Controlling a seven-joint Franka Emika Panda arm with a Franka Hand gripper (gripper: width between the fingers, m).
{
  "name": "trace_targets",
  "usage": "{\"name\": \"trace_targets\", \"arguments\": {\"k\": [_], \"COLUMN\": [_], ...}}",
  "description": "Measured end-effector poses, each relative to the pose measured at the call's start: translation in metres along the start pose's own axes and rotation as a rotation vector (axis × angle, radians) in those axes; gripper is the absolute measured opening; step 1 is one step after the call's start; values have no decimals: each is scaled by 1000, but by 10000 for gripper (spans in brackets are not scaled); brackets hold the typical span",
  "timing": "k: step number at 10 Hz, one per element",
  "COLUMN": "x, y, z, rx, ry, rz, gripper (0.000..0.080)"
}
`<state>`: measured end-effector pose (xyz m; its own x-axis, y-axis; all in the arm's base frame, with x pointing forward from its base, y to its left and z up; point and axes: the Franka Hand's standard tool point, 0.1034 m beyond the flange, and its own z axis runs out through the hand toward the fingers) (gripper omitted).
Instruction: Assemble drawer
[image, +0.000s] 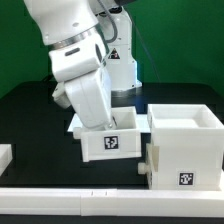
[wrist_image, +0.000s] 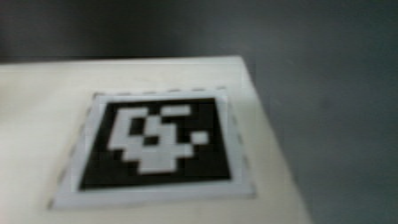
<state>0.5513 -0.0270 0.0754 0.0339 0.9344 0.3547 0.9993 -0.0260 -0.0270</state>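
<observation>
A small white tray box (image: 110, 140) with a black-and-white tag on its front is held in my gripper above the table. The large cube-shaped hollow casing (image: 185, 150), also tagged, stands right beside it on the exterior view's right, touching or nearly touching it. My gripper (image: 97, 122) reaches down into the tray box from above. Its fingertips are hidden by the hand and the tray wall. The wrist view is filled by a blurred close-up of a tag (wrist_image: 157, 135) on a white surface (wrist_image: 267, 110), with dark table beyond its edge. No fingers show there.
A long white bar (image: 60, 203) runs along the front of the black table (image: 30, 115). A white piece (image: 5, 155) shows at the exterior view's left edge. The arm's base (image: 122, 62) stands behind, before a green backdrop.
</observation>
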Motion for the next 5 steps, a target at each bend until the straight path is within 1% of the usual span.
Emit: {"name": "trace_targets", "arguments": {"k": [2, 4, 5], "x": [5, 15, 19], "y": [2, 2, 3], "z": [5, 10, 11], "rx": [-10, -8, -16], "ry": [1, 0, -2], "rz": [-4, 18, 22], "gripper": [34, 34, 34]}}
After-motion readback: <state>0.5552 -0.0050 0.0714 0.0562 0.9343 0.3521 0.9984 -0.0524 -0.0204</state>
